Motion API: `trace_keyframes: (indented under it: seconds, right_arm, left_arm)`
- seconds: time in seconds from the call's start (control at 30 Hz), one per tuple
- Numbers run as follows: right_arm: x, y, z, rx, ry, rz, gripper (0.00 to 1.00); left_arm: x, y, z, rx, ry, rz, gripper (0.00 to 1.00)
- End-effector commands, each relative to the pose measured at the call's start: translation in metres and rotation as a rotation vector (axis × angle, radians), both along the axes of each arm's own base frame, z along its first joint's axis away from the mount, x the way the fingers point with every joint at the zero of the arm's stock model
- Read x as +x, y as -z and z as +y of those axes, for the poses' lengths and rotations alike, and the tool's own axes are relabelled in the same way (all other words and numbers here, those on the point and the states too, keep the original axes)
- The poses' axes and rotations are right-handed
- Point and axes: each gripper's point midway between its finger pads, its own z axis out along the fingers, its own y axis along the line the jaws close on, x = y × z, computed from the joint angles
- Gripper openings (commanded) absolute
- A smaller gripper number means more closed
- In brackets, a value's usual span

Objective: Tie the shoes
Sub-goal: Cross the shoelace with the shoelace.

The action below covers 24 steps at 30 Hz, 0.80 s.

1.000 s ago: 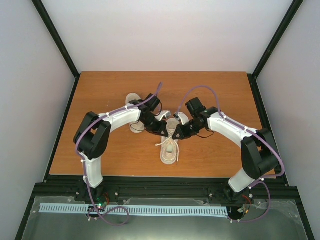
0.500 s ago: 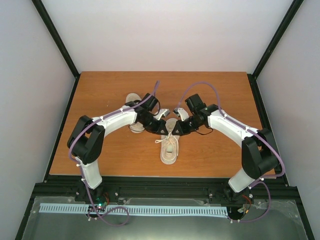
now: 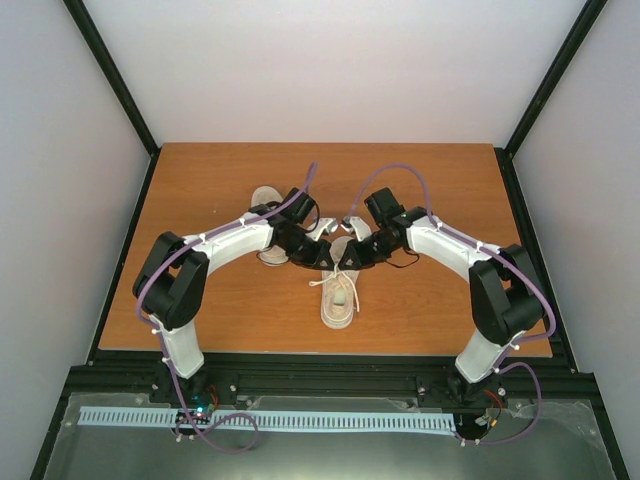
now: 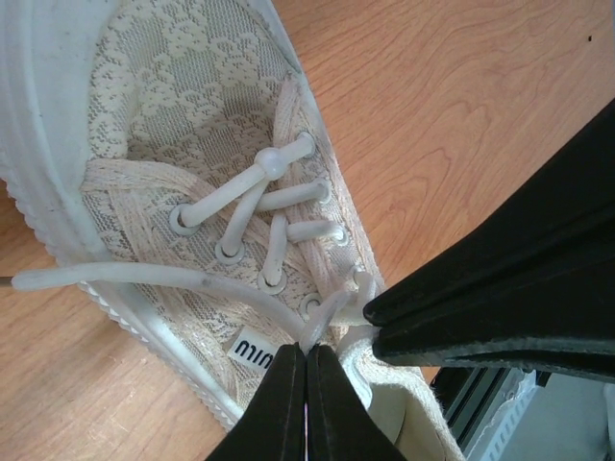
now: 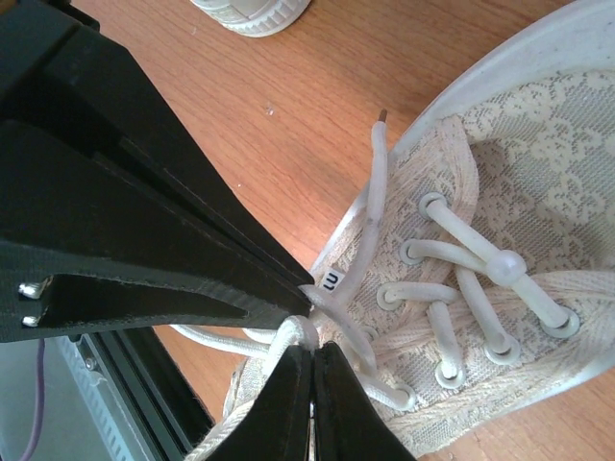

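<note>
Slippage is the first danger that I see. My left end effector is closed on the thin white lace with only the very tips, close to where the lace leaves the upper eyelets. My right end effector pinches the lace in the same way. If I pull apart too quickly, I judge that the lace can slide out of the pads. The light cream canvas sneaker with the pale rubber sole could also be dragged over the brown wooden tabletop instead of the lace becoming tight. This sneaker lies in the centre of the top view, its opening under my fingertips. The free lace end, at the upper middle of the right wrist view, is loose and may get caught under a finger.

Second danger is collision. Both end effectors meet tip to tip over the tongue, touching or nearly so. Each one fills a big part of the other's wrist view, so I cannot see well which strand crosses which. The second cream sneaker lies up and left of centre, partly under my left forearm, and a wide swing of this arm could push it. The purple cables arch above the wrists.
</note>
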Motion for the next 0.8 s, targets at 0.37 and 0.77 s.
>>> trace_keyframes:
  seconds: [0.37,0.77]
  right_arm:
    - [-0.006,0.013,0.007,-0.006,-0.033,0.005,0.03]
    - [0.002,0.021,0.008,-0.025,-0.006,0.006,0.03]
  left_arm:
    - [0.005,-0.022,-0.006,-0.052,-0.018,-0.057,0.01]
    - [0.0,-0.025,-0.009,-0.08,-0.003,-0.052,0.01]
